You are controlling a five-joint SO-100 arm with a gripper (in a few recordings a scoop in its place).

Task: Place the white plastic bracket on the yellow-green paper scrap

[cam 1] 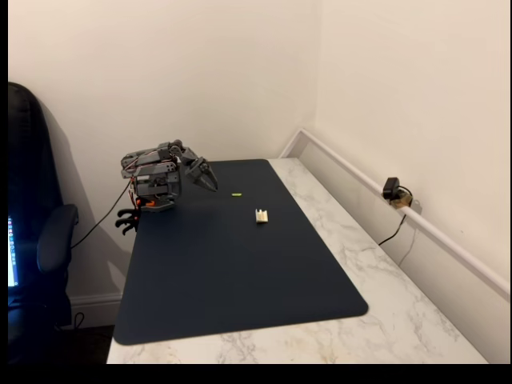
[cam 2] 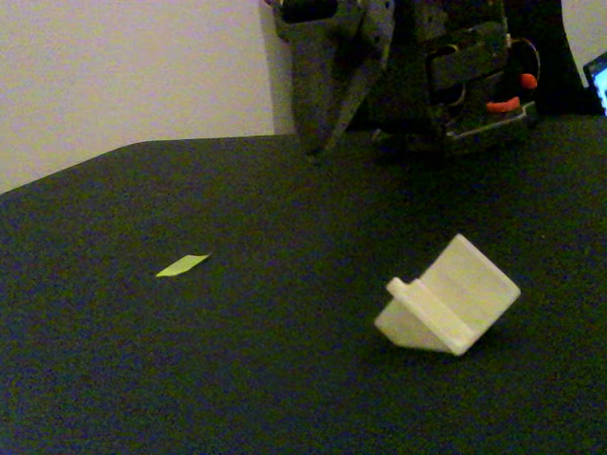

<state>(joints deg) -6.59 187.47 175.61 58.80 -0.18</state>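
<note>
Arm folded up at the back-left corner of the dark mat (cam 1: pixel 232 272), tool (cam 1: pixel 210 182) hanging above the mat edge, pointing down and toward the parts. Tool holds nothing. Fingers look drawn together to a point in both fixed views, tip at (cam 2: pixel 318 142) in the close one, but too small and dark in one and cut off by the top edge in the other, so can't tell for sure if clenched or released

White plastic bracket (cam 1: pixel 262 215) lies on the mat, well apart from the tool, off to its right and nearer the camera in the wide fixed view. Close fixed view shows it (cam 2: pixel 448 308) tipped on an edge, flat face angled up, small lip on its left side. Ridges blurred, hard to make out

Yellow-green paper scrap (cam 1: pixel 237 194) flat on the mat, between tool and bracket, nearer the tool, not touching either. In the close view it's a thin sliver (cam 2: pixel 182 266) left of the bracket, clear gap between them

Mat sits on a marble counter (cam 1: pixel 384 272). Office chair (cam 1: pixel 36 240) at left cut off by the frame. Small black device with a cable (cam 1: pixel 392 190) on the wall ledge at right, too small to identify
</note>
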